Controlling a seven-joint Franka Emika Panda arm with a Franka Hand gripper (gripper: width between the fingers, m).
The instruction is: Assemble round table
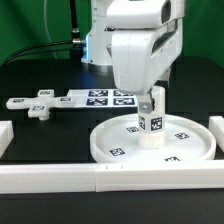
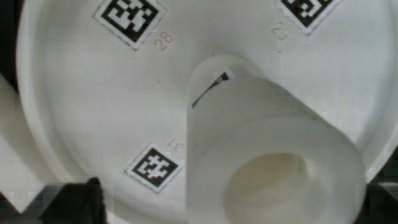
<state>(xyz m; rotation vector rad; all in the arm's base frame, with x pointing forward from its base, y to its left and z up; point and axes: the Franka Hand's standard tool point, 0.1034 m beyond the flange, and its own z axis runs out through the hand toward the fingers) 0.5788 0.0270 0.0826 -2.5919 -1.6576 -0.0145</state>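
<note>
The large rimmed disc (image 1: 178,150) lies flat at the exterior view's right, with several tags on its face; it also fills the wrist view (image 2: 107,110). The short cylinder leg (image 1: 151,125), tagged on its side, stands upright on the disc's middle, where the hub is hidden under it. My gripper (image 1: 152,106) is closing on the leg's upper part from above. In the wrist view the leg (image 2: 285,170) shows end-on with its hollow top, and a dark finger (image 2: 71,203) shows beside it. The small flat base piece (image 1: 40,108) lies on the table at the exterior view's left.
The marker board (image 1: 100,98) lies behind the disc. Long white border rails run along the front (image 1: 100,180), the left (image 1: 5,135) and the right (image 1: 218,128). The arm's white body (image 1: 140,40) hangs over the disc.
</note>
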